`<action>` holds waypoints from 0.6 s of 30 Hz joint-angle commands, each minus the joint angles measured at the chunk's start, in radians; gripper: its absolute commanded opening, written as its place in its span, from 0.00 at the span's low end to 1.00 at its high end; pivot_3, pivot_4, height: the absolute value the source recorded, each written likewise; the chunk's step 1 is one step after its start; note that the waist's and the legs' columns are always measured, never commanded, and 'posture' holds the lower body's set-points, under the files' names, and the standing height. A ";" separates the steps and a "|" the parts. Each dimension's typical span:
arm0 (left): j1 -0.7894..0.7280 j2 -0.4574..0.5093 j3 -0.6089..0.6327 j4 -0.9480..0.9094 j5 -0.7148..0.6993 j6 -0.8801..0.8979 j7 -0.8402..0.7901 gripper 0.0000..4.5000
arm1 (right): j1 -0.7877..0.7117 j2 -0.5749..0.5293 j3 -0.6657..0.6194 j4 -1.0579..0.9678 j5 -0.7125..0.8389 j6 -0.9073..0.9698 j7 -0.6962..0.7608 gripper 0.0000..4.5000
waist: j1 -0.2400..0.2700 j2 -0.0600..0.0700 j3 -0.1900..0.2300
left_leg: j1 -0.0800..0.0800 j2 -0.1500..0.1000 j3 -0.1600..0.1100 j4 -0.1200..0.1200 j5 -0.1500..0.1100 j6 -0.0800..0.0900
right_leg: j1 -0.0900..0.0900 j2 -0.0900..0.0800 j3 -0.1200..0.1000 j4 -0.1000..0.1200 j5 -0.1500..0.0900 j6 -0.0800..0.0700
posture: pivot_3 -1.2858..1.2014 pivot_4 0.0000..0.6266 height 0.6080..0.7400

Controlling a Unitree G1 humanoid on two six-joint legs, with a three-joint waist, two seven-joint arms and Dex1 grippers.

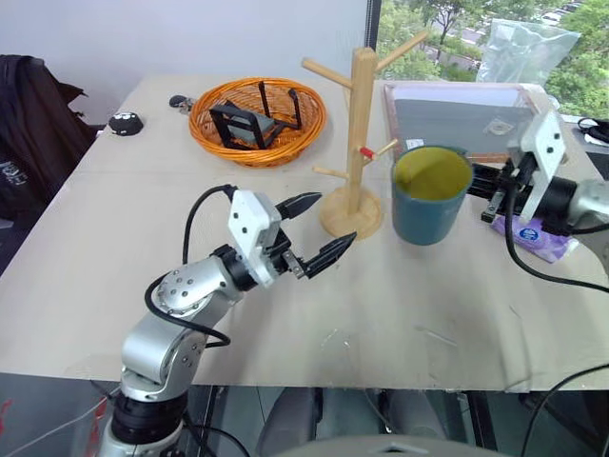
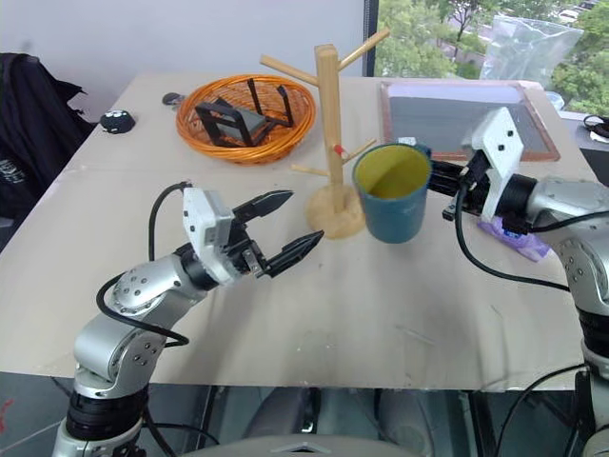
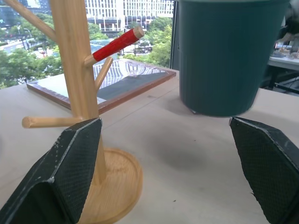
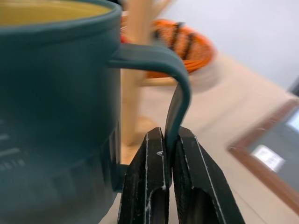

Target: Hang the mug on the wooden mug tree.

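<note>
A teal mug point(image 1: 431, 195) with a yellow inside is held upright just above a pale table point(image 1: 114, 286), close to the right of a wooden mug tree point(image 1: 354, 143) that stands on its round base near the table's middle. The right gripper point(image 4: 168, 154) has its two black fingers pinched tight on the mug's loop handle. The left gripper point(image 1: 319, 228), nearer and to the left of the tree, points toward it with fingers spread wide and holding nothing. An orange wicker basket point(image 1: 257, 119) sits farther back on the left.
</note>
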 commanded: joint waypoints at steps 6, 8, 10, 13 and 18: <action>0.060 0.064 0.163 -0.017 -0.138 -0.043 -0.099 1.00 | -0.261 0.067 0.095 -0.106 0.033 0.329 -0.156 0.02 | 0.006 0.000 0.000 | -0.002 0.000 -0.002 0.000 0.002 -0.004 | -0.001 0.000 -0.002 0.000 0.000 0.000 | 0.52 0.24 0.98; 0.068 0.079 0.184 -0.002 -0.154 -0.049 -0.119 1.00 | -0.282 0.089 0.093 -0.127 0.052 0.391 -0.175 0.02 | 0.009 0.000 0.000 | -0.005 0.000 -0.003 0.000 0.002 -0.004 | -0.004 0.000 -0.003 -0.001 0.000 0.000 | 0.52 0.24 0.98; 0.076 0.100 0.215 0.024 -0.165 -0.061 -0.152 1.00 | -0.303 0.118 0.098 -0.143 0.064 0.447 -0.206 0.02 | 0.010 0.000 0.000 | -0.008 0.000 -0.004 0.001 0.003 -0.004 | -0.005 -0.001 -0.004 -0.001 0.000 0.000 | 0.52 0.24 0.98; 0.082 0.127 0.241 0.056 -0.169 -0.077 -0.186 1.00 | -0.342 0.157 0.114 -0.141 0.050 0.506 -0.256 0.02 | 0.006 0.000 0.000 | -0.012 -0.001 -0.003 0.000 0.003 -0.005 | -0.010 -0.001 -0.003 0.000 0.000 0.000 | 0.52 0.24 0.98; 0.078 0.138 0.247 0.076 -0.168 -0.092 -0.204 1.00 | -0.382 0.207 0.130 -0.124 0.023 0.591 -0.332 0.02 | 0.005 -0.001 0.000 | -0.012 -0.001 -0.003 0.000 0.003 -0.005 | -0.011 0.000 -0.003 0.000 0.000 0.000 | 0.52 0.24 0.98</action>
